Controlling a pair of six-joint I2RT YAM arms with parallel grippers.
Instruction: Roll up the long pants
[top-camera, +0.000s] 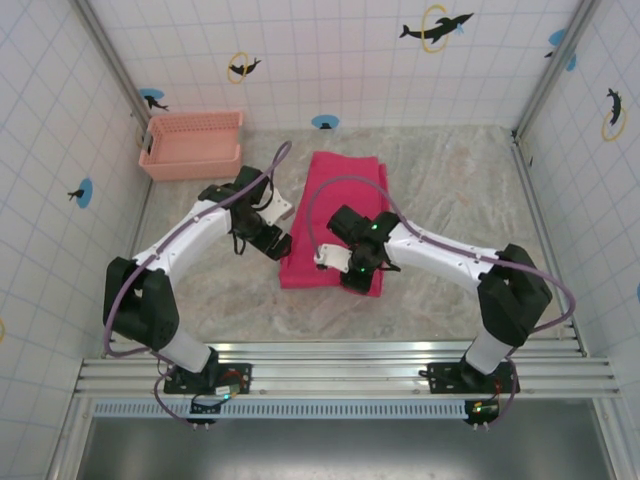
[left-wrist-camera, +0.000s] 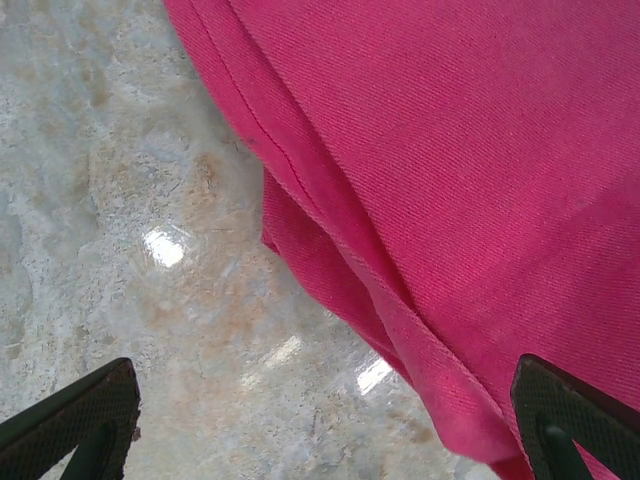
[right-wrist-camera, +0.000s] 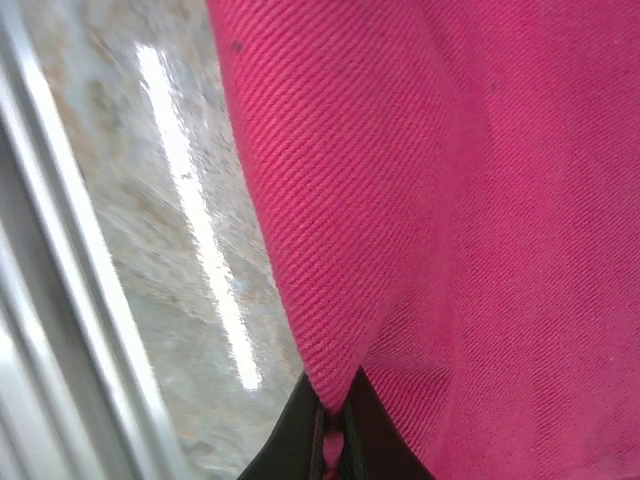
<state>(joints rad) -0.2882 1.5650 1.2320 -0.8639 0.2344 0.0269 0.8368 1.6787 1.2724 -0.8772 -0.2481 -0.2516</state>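
The long pants (top-camera: 342, 190) lie folded into a magenta-red strip down the middle of the table, the near end toward the arms. My left gripper (top-camera: 278, 243) hovers at the strip's left edge, open; its wide-set fingertips (left-wrist-camera: 80, 420) straddle bare table and the hem of the pants (left-wrist-camera: 450, 180). At the near end of the strip my right gripper (top-camera: 358, 278) is shut on the pants. A pinched fold of the pants (right-wrist-camera: 400, 200) rises out of my right gripper (right-wrist-camera: 335, 435), whose black fingers press together.
A pale pink lattice basket (top-camera: 192, 145) stands at the back left corner against the tiled wall. The marbled table (top-camera: 450, 200) is bordered by tiled walls. A metal rail (top-camera: 340, 352) runs along the near edge, close to the right gripper.
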